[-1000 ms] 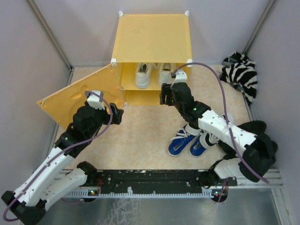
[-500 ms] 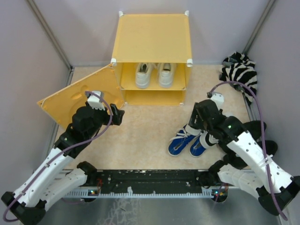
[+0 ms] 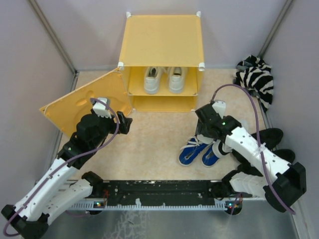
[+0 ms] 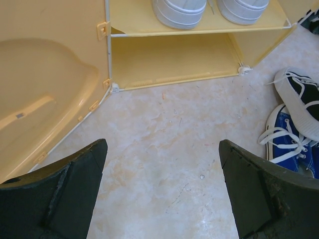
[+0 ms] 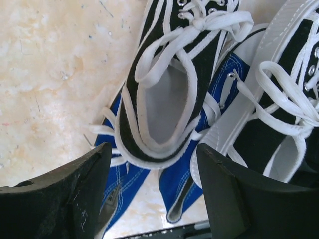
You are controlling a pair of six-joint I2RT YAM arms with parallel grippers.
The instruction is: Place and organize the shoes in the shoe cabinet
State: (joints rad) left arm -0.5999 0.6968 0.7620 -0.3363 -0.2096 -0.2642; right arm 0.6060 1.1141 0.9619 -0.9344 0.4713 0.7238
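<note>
The shoe cabinet (image 3: 162, 40) stands at the back with its door panel (image 3: 84, 102) swung open to the left. The white shoes (image 3: 152, 79) sit side by side on its upper shelf; their soles show in the left wrist view (image 4: 179, 10). The blue shoes (image 3: 192, 152) lie on the floor, with the black-and-white shoes (image 5: 164, 94) lying on top of them. My right gripper (image 3: 203, 128) hangs open and empty just above that heap, its jaws either side of a black-and-white heel (image 5: 153, 149). My left gripper (image 3: 124, 122) is open and empty over bare floor (image 4: 162, 184), in front of the cabinet's lower shelf (image 4: 169, 59).
An all-black pair (image 3: 271, 135) lies at the right beside my right arm. A zebra-striped cloth (image 3: 256, 74) sits at the back right corner. Walls close in the floor on three sides. The open door panel (image 4: 45, 89) is close on my left gripper's left.
My right arm has drawn back from the cabinet's upper shelf, leaving the second white shoe there, and come down over the shoes on the floor. The left arm has not moved.
</note>
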